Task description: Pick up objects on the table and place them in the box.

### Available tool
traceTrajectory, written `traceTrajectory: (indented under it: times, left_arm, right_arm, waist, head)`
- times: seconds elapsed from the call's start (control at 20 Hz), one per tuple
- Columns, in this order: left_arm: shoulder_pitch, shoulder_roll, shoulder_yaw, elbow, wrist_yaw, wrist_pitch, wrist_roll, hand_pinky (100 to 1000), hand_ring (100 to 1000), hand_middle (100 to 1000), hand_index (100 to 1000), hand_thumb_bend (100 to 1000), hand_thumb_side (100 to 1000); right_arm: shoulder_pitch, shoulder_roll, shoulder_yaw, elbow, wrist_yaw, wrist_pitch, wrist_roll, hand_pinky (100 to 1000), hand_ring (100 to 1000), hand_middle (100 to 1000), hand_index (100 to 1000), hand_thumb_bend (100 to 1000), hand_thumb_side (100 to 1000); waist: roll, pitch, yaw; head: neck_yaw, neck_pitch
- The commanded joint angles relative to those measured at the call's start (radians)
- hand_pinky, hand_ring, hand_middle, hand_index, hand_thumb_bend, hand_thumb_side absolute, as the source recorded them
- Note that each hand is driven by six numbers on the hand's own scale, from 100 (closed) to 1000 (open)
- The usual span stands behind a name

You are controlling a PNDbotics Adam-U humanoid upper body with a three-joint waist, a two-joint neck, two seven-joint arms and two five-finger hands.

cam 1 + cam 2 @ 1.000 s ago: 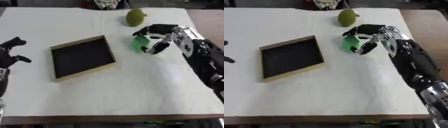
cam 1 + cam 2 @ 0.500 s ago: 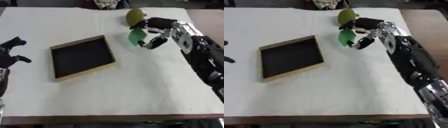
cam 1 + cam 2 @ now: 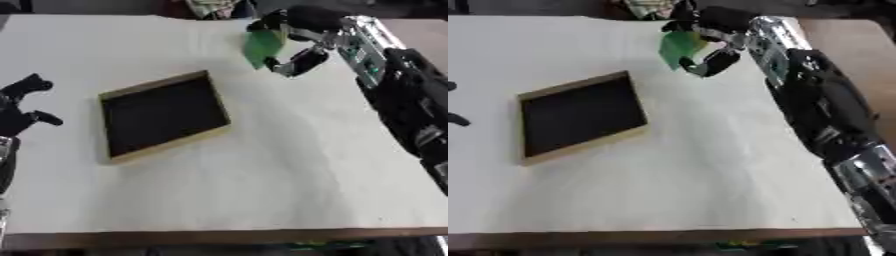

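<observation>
**Right hand holding a green object above the table**

The right hand [image 3: 302, 37] is gripping a green object [image 3: 261, 46] with curled fingers, raised over the white table [image 3: 289, 165] beyond the box's far right corner. The box [image 3: 162, 115] is lying empty at centre-left. The left hand [image 3: 22, 107] is resting at the left edge, fingers relaxed and holding nothing.
</observation>
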Motion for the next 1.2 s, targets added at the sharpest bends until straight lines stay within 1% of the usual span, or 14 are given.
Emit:
traceTrajectory:
  times: [0.05, 0.45, 0.8, 1.0, 1.15, 1.2]
  left_arm:
    - [-0.008, 0.014, -0.003, -0.010, 0.007, -0.002, -0.004, 564, 994, 754, 843, 473, 860]
    - [-0.019, 0.013, -0.010, -0.013, 0.017, -0.002, -0.008, 564, 993, 753, 842, 473, 856]
    - [-0.025, 0.010, -0.010, -0.018, 0.031, -0.005, 0.000, 558, 986, 747, 840, 473, 840]
    - [-0.026, 0.009, -0.003, -0.021, 0.038, -0.008, 0.021, 555, 978, 739, 836, 469, 827]
    - [-0.025, 0.010, -0.001, -0.021, 0.037, -0.008, 0.032, 556, 977, 738, 836, 468, 827]
    - [-0.025, 0.010, -0.001, -0.021, 0.037, -0.008, 0.034, 556, 977, 738, 836, 468, 827]
  right_arm:
    - [-0.049, 0.024, 0.004, -0.016, -0.002, -0.005, 0.027, 831, 761, 358, 958, 100, 295]
    - [-0.095, 0.154, -0.004, 0.024, 0.051, -0.011, 0.054, 838, 768, 369, 966, 100, 283]
    - [-0.098, 0.272, -0.025, 0.071, 0.163, -0.003, 0.061, 845, 785, 413, 975, 100, 284]
    - [-0.084, 0.325, -0.023, 0.089, 0.237, -0.015, 0.051, 852, 805, 490, 984, 100, 300]
    - [-0.073, 0.350, -0.013, 0.088, 0.290, -0.035, 0.038, 865, 827, 624, 994, 100, 313]
    - [-0.070, 0.356, -0.010, 0.086, 0.304, -0.042, 0.032, 865, 827, 624, 994, 100, 313]
  waist:
    - [0.002, -0.020, 0.005]
    - [0.001, -0.020, 0.045]
    - [0.003, -0.018, 0.075]
    - [0.005, -0.017, 0.084]
    - [0.005, -0.016, 0.084]
    - [0.005, -0.016, 0.083]
  head:
    - [-0.009, 0.005]
    - [-0.035, 0.005]
    - [-0.064, 0.005]
    - [-0.076, 0.005]
    - [-0.081, 0.005]
    - [-0.081, 0.005]
